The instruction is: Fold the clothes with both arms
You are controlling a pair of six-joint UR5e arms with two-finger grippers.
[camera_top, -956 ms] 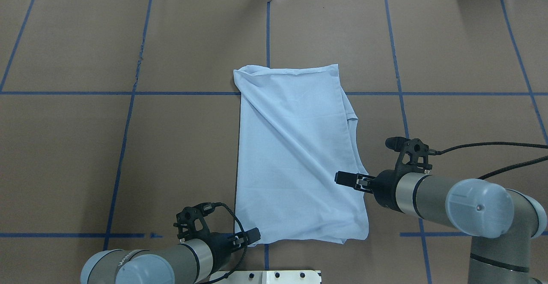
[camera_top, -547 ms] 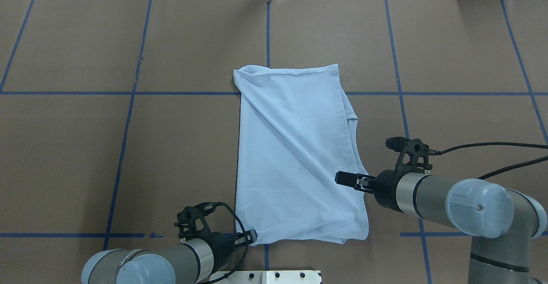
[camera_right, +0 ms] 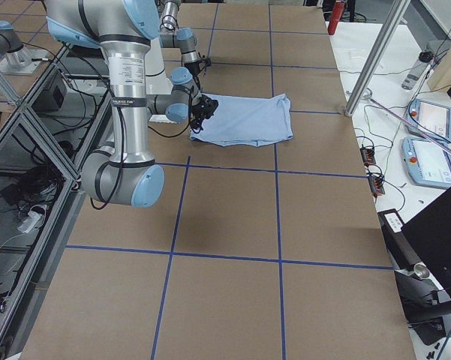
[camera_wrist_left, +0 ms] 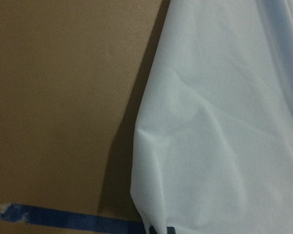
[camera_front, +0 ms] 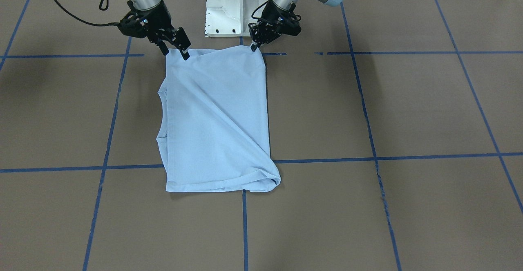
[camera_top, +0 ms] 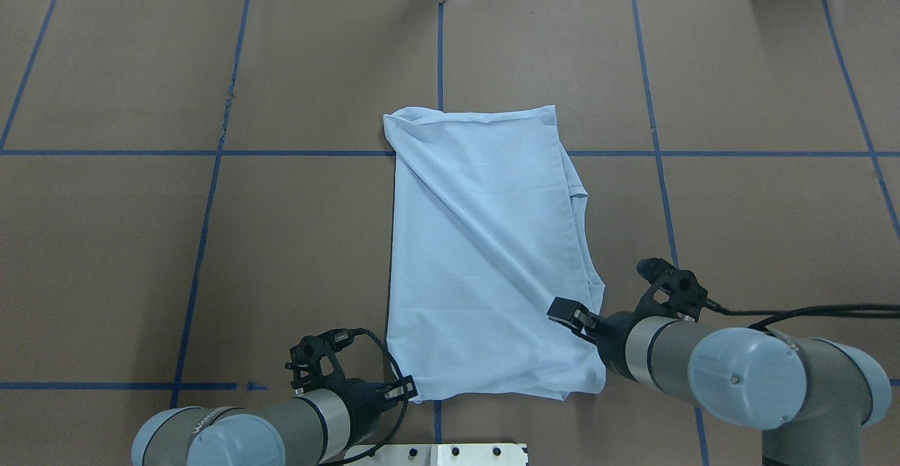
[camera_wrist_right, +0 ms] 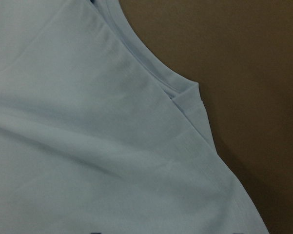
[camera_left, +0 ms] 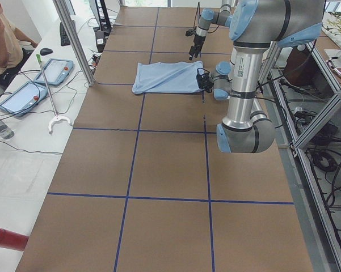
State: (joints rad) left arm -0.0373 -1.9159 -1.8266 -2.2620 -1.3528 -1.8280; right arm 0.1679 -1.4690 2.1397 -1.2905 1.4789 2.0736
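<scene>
The light blue T-shirt (camera_top: 485,241) lies folded lengthwise into a tall oblong near the middle of the table (camera_top: 105,262). It is flat on the brown covering, and a long diagonal crease runs from its far left corner to its near right one. It covers a crossing of the blue tape lines (camera_top: 140,152) that mark the table in a grid. The left gripper (camera_top: 413,386) reaches in low from the robot's side, its fingers pressed together on the shirt's near left corner, pinching the cloth there. Its wrist camera sees the shirt's edge against the brown surface and a strip of blue tape. The right gripper (camera_top: 562,309) is over the near right part of the shirt, just inside its right edge. Its fingers are spread apart and hold nothing, as the front-facing view shows most plainly; whether the tips touch the cloth cannot be told. Its wrist camera shows a curved ribbed edge of the shirt. The white pedestal base (camera_front: 239,5) stands between the two arms, just behind the shirt's near edge. In the left side view a person (camera_left: 3,34) sits beyond the table's far edge.
</scene>
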